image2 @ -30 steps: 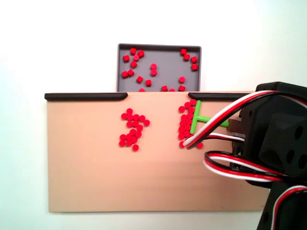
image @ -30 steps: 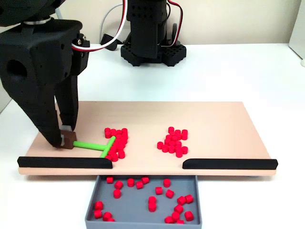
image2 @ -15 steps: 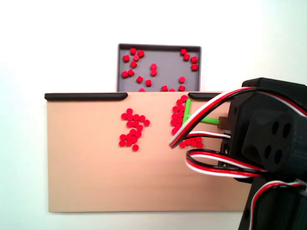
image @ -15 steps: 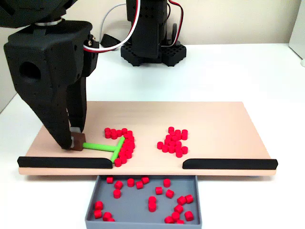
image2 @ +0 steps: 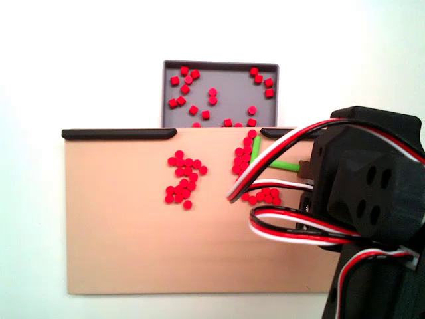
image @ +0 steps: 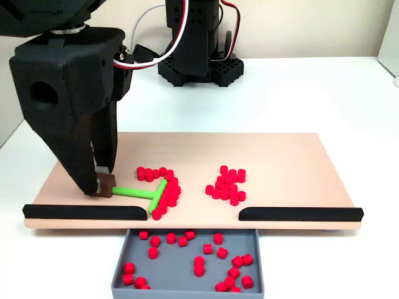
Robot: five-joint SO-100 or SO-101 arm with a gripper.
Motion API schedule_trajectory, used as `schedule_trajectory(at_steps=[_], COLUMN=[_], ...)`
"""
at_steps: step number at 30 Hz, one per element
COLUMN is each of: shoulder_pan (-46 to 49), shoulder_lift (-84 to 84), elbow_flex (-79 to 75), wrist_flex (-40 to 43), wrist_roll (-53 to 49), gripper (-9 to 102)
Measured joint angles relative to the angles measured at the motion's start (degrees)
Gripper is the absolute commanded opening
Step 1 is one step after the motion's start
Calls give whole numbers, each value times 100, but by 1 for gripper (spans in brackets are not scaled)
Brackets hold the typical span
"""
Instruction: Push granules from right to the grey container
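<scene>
Small bright-red cylindrical granules [image: 165,190] are lying in two clusters on the wide peach-coloured flat board [image: 280,156]; others are sitting in the shallow matte-grey rectangular container [image: 187,252] just beyond the gap between two long black strips [image: 299,213]. The black end effector [image: 103,184] is gripping the brown-ended handle of a green T-shaped pusher [image: 144,194], whose crossbar is touching one cluster. No legible writing is showing on anything.

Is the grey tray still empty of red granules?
No: in a fixed view the grey container already holds many scattered granules, while two clusters remain on the board.
</scene>
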Motion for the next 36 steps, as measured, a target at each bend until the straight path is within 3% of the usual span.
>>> schedule_trajectory(at_steps=[23,36], shoulder_pan=[-255,-492], shoulder_lift=[0,0], elbow_flex=[0,0], wrist_flex=[-26,0], wrist_roll=[1960,4377], gripper=[0,0])
